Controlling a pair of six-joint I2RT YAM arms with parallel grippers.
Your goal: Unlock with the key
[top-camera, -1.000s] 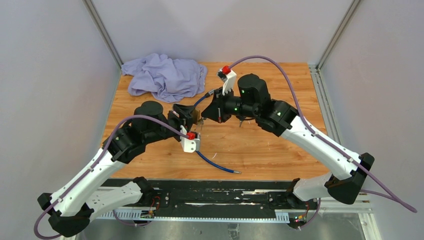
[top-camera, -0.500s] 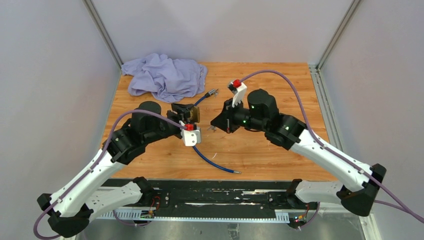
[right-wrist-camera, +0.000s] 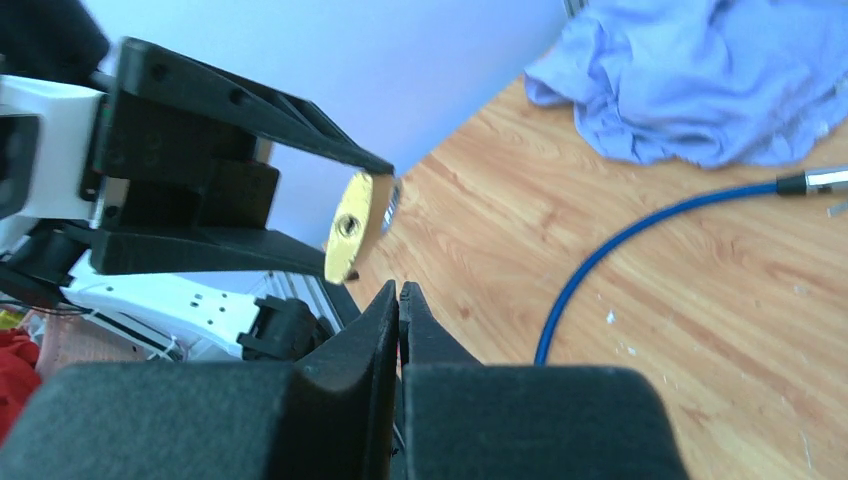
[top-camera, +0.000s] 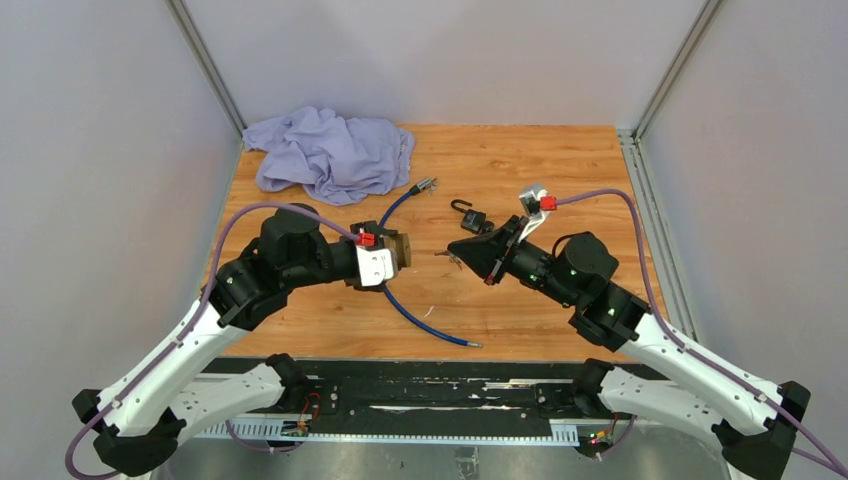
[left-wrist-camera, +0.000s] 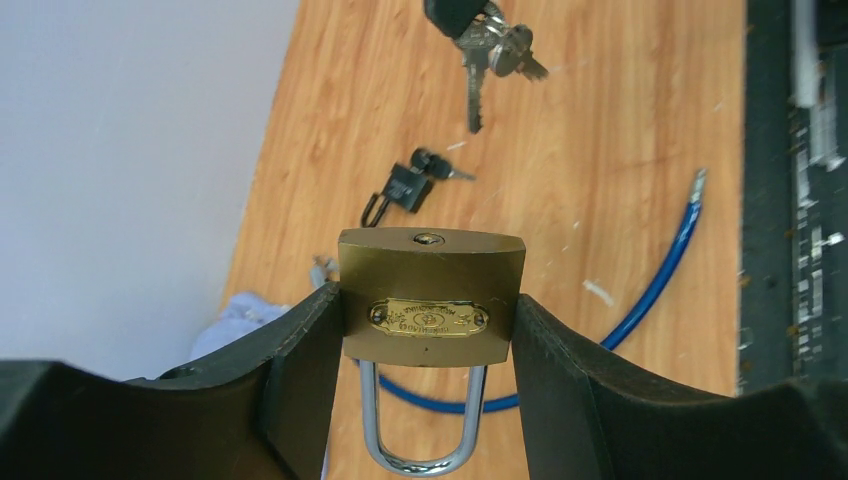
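While pale grey walls (top-camera: 450,50) enclose wood-grain tabletop (top-camera: 570,160), left gripper (left-wrist-camera: 428,300) clamps square brass padlock (left-wrist-camera: 430,275), right gripper (right-wrist-camera: 398,295) pinches dangling silver keys (left-wrist-camera: 478,60), crumpled lilac cloth (top-camera: 330,150) far-left

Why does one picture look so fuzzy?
Right wrist view: the pincer sits too near the lens, a soft dark blur, and the brass padlock beyond is fuzzy too. Left wrist view: sharp, label visible. Top view: even light, faint shadows.

Both arms bend inward, tips facing each other, apart. The left end effector (top-camera: 392,252) clamps a brass padlock (left-wrist-camera: 431,275); the right end effector (top-camera: 465,249), fingers pressed together, pinches a key bunch (left-wrist-camera: 490,50).
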